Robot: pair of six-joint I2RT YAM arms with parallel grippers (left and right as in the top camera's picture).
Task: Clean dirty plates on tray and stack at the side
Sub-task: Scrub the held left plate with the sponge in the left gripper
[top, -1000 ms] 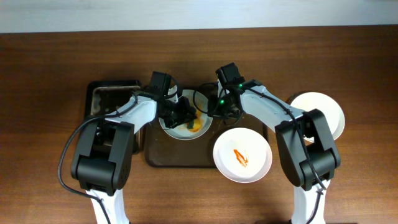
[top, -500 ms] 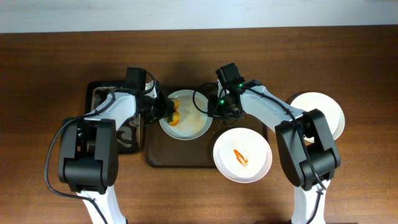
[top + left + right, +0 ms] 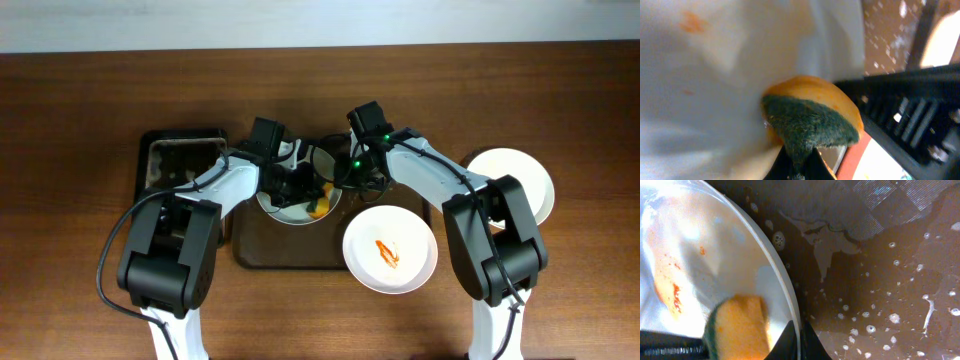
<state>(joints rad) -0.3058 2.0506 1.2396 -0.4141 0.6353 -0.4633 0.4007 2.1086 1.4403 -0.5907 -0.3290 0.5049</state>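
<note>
A pale plate (image 3: 290, 209) lies on the dark brown tray (image 3: 285, 255). My left gripper (image 3: 303, 192) is shut on an orange and green sponge (image 3: 316, 208) and presses it on the plate. In the left wrist view the sponge (image 3: 810, 120) sits in the fingertips (image 3: 800, 167) against the smeared plate (image 3: 715, 75). My right gripper (image 3: 340, 181) is shut on the plate's right rim, which shows in the right wrist view (image 3: 777, 272) between the fingers (image 3: 801, 340). A white plate with an orange smear (image 3: 390, 250) lies at the tray's right corner. A clean white plate (image 3: 518, 180) lies at the far right.
A smaller black tray (image 3: 178, 160) stands left of the brown tray. The brown tray's floor (image 3: 880, 280) is wet with soap bubbles. Both arms meet over the middle of the table.
My left gripper swept the sponge to the plate's left edge, then back to its right side. The right gripper has kept hold of the rim without moving.
</note>
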